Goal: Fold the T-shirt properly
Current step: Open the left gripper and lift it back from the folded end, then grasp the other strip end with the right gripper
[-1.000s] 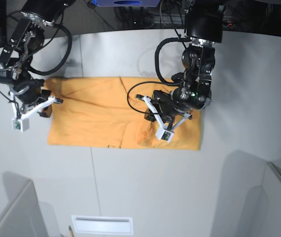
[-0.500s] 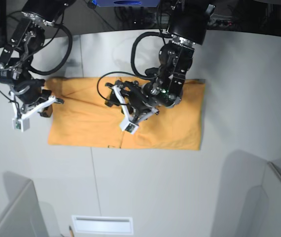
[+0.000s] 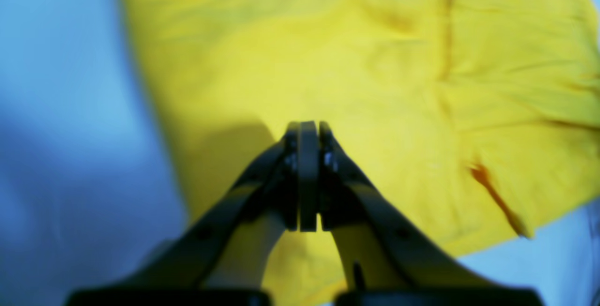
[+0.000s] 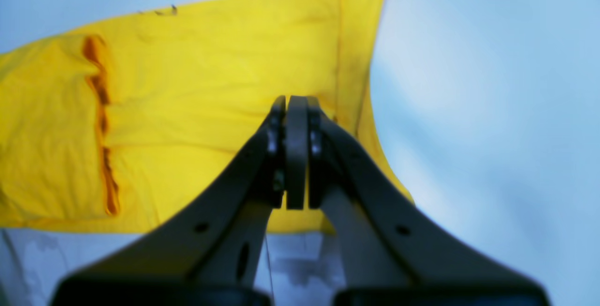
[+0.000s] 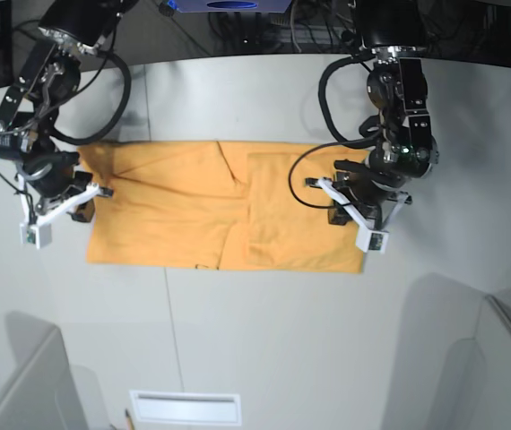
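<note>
Your T-shirt (image 5: 193,210) lay flat on the white tabletop (image 5: 264,340), spread wide from side to side, in the middle between your two arms. It looked light orange from above and bright yellow in the two close-up views. One side part was folded in over the middle, so you could see an edge running down the cloth, a little to the right of the middle in the base view. A few soft wrinkles showed near that edge. A tiny dark mark sat at the bottom edge of the shirt.

Your left gripper (image 5: 363,210) hung over the right end of the shirt in the base view. Its jaws were pressed together with nothing between them. In the left wrist view, the left gripper (image 3: 308,130) pointed at the plain cloth (image 3: 375,85), and a dark shadow fell on the shirt beside it.

Your right gripper (image 5: 63,197) was at the other end, by the shirt's left edge. Its jaws were pressed together too, and they held no cloth. In the right wrist view, the right gripper (image 4: 296,104) sat close to the shirt's side edge (image 4: 187,100), with bare tabletop (image 4: 492,109) next to it.

A pale flat slot (image 5: 186,408) showed near the bottom of the tabletop, well apart from the shirt.
</note>
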Robot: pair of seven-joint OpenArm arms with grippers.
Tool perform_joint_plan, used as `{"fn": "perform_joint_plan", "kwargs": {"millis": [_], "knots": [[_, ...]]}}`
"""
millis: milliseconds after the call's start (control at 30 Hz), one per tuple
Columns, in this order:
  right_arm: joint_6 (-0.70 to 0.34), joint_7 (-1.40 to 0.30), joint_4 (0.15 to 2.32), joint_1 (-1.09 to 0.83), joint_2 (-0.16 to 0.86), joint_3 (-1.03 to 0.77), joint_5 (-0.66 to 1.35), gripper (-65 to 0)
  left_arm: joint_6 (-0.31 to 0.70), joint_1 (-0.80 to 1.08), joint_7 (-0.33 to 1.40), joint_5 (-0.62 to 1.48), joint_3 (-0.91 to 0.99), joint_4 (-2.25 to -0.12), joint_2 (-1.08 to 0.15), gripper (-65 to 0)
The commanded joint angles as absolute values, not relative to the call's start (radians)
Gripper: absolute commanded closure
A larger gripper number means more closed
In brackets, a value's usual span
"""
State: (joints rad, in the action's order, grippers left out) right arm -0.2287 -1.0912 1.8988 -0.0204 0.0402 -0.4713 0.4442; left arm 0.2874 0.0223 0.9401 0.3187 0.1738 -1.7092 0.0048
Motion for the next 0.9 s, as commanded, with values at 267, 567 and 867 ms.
{"fn": "perform_joint_plan", "kwargs": {"millis": [267, 567, 867], "knots": [[-0.236, -1.078, 1.557, 0.102, 0.111, -0.506, 0.627, -28.8, 0.295, 0.091, 0.779, 0.337, 0.186, -1.580, -0.041, 0.0], [-0.236, -1.069, 1.227, 0.139, 0.305, -0.576, 1.007, -51.6, 0.295, 0.136, 0.713, 0.341, 0.202, -1.705, -0.082, 0.0], [-0.298, -1.069, 1.050, 0.148, 0.337, -0.467, 0.961, -50.9, 0.298, 0.139, 0.714, 0.341, 0.348, -1.764, -0.097, 0.0]]}}
